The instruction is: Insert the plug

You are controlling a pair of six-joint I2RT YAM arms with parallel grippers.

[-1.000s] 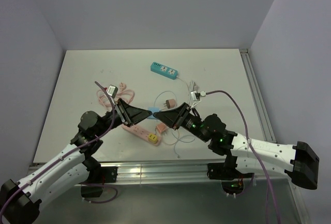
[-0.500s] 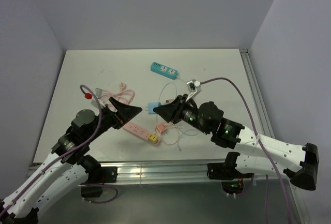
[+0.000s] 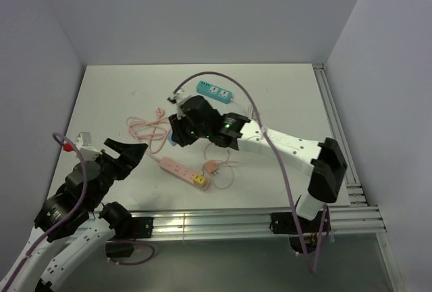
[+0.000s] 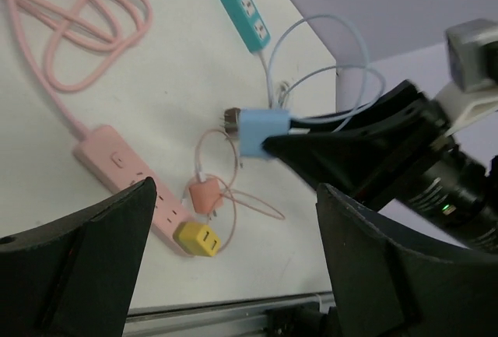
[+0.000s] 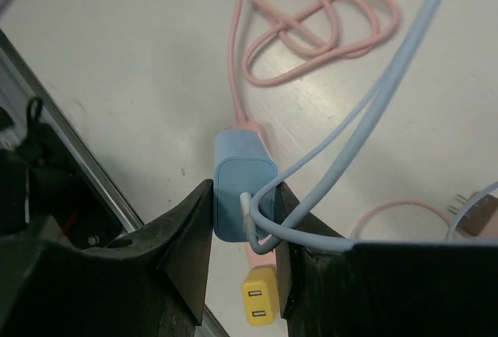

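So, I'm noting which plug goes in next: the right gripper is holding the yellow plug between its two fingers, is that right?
Not quite. The right gripper holds the blue plug, not the yellow one. The yellow plug sits at the end of the pink power strip on the table. The right wrist view shows this.

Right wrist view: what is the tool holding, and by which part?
The right tool grips the light blue plug by the sides of its body, near the cable end. The left tool holds nothing.
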